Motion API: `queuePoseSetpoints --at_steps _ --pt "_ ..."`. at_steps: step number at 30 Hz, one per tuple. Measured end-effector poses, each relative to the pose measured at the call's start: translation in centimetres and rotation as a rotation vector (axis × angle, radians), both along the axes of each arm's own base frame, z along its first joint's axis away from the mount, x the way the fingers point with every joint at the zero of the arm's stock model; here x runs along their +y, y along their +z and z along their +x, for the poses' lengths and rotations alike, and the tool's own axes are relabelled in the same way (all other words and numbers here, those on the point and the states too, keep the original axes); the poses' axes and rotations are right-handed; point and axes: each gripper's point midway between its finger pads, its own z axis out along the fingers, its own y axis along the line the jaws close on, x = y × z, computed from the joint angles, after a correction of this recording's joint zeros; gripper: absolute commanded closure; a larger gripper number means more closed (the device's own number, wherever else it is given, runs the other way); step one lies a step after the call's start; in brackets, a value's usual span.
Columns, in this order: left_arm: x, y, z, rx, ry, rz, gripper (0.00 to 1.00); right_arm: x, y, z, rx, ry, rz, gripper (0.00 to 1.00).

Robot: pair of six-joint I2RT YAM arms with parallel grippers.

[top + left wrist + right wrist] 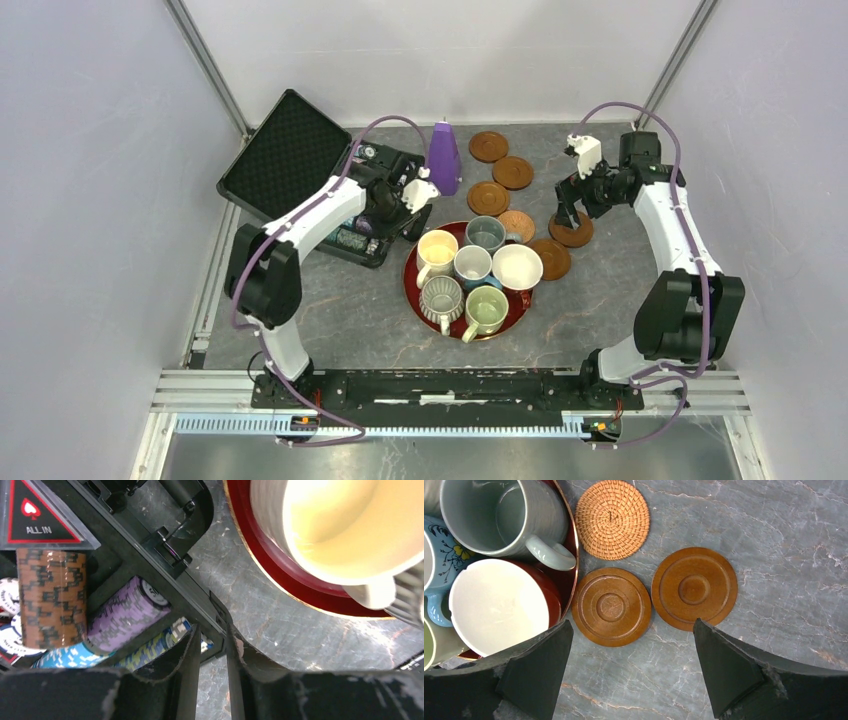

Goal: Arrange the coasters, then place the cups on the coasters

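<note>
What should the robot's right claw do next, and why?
Probably lower the open right gripper onto the dark brown round wooden coaster farther from the red round tray and close on it. The jaws hang wide above it, and unlike its brown neighbour it lies clear of the rim.

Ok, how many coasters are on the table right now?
6, none apparently hidden. Three brown ones behind the red tray: rear coaster, middle coaster, front coaster. The woven coaster sits at the tray's rim. Right of it, the near coaster, and the far-right coaster below the right hand.
</note>
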Motion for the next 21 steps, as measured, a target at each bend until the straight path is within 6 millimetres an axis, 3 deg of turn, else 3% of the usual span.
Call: queuePoseSetpoints --at_steps 4,9,16,21 --pt "0.1 -2.0 0.9 0.010 0.005 0.042 0.68 -0.4 0.0 0.0 0.001 -0.009 -0.001 0.02" --pt "-0.1 -2.6 2.0 -0.033 0.008 0.067 0.71 -0.5 0.0 0.0 0.001 -0.010 -0.001 0.02" --pt "-1.8 -2.6 1.8 -0.057 -0.032 0.054 0.79 -0.7 -0.1 0.0 0.002 -0.018 0.000 0.02" --pt "-2.1 -4.1 1.6 -0.034 -0.042 0.069 0.84 -0.8 -0.2 -0.1 0.005 -0.021 0.000 0.02"
